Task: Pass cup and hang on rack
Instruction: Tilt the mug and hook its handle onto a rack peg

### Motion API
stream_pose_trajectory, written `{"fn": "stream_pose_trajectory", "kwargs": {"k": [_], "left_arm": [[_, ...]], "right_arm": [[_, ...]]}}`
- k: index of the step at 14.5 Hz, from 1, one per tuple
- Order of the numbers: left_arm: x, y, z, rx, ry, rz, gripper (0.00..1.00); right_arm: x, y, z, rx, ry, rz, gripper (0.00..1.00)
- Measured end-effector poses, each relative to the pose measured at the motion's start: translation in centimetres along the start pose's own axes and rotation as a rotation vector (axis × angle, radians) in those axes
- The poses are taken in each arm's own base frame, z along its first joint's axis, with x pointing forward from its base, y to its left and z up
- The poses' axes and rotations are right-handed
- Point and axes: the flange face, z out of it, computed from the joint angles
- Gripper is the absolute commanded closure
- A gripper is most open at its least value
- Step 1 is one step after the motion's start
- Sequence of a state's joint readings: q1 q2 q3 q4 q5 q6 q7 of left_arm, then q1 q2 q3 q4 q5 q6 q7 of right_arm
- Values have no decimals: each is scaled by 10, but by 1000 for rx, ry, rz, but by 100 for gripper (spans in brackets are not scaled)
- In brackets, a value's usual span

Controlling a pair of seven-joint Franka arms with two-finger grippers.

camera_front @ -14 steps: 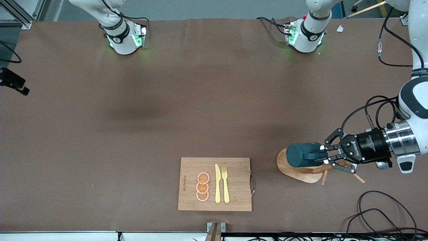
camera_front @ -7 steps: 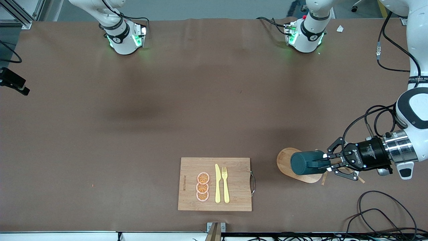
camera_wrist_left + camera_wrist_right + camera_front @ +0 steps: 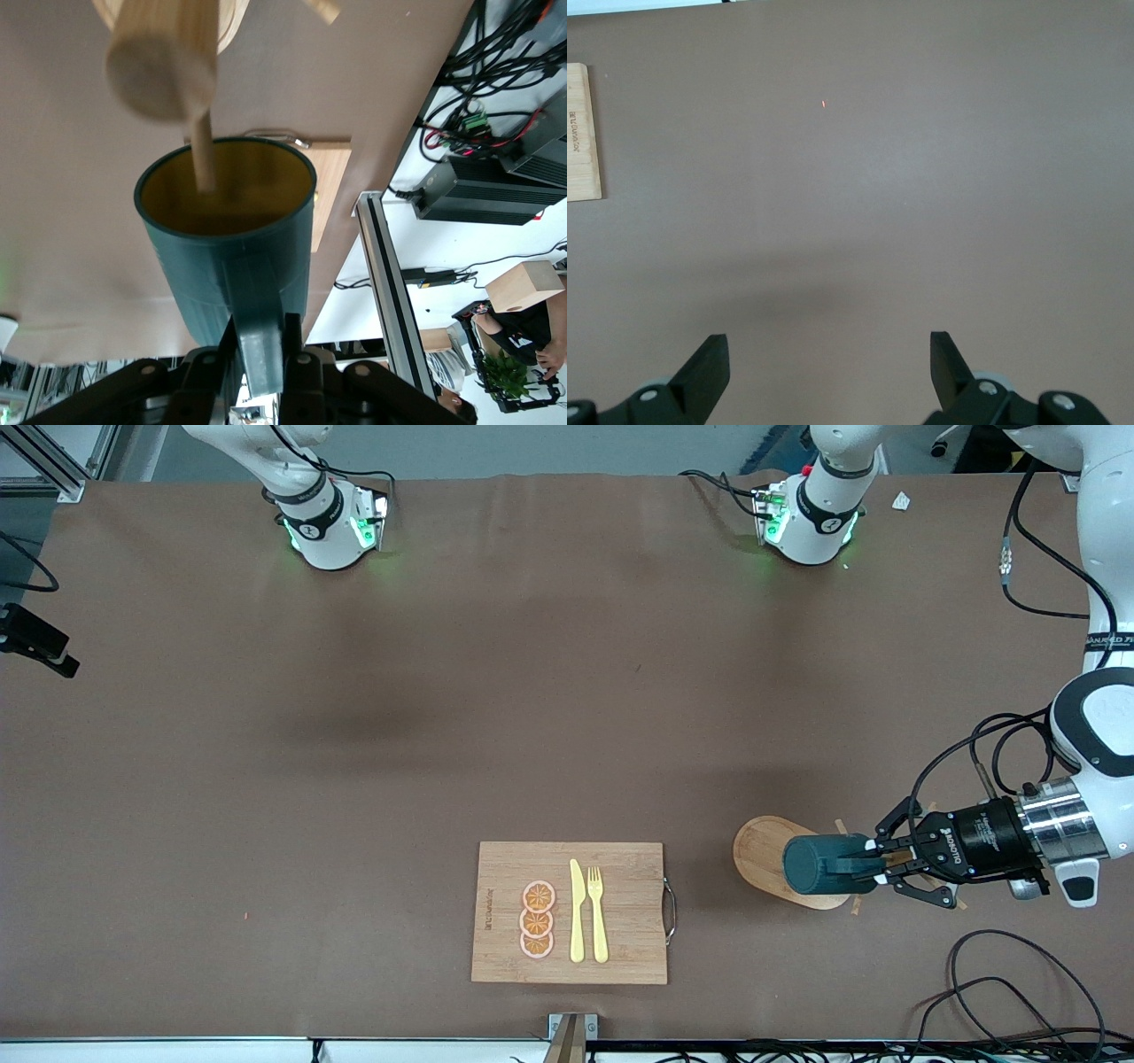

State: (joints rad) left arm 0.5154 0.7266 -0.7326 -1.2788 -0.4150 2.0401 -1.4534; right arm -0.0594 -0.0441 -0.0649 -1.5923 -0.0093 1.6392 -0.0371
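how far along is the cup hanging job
Done: the pass looks finished, since the left gripper alone holds the teal cup, its fingers shut on the handle, while the right gripper is open over bare table. In hand: the cup lies sideways over the wooden mug rack, a peg tip showing against its open mouth in the left wrist view. Left: hook the handle on a peg, then release.
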Motion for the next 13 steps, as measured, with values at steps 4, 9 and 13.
{"fn": "stream_pose_trajectory", "kwargs": {"k": [4, 9, 13], "left_arm": [[18, 2, -7, -11, 22, 20, 100], [25, 2, -6, -8, 23, 15, 99], [34, 2, -4, -6, 26, 3, 99]], "right_arm": [[0, 0, 0, 0, 0, 0, 0], [0, 0, 0, 0, 0, 1, 0], [0, 0, 0, 0, 0, 1, 0]]}}
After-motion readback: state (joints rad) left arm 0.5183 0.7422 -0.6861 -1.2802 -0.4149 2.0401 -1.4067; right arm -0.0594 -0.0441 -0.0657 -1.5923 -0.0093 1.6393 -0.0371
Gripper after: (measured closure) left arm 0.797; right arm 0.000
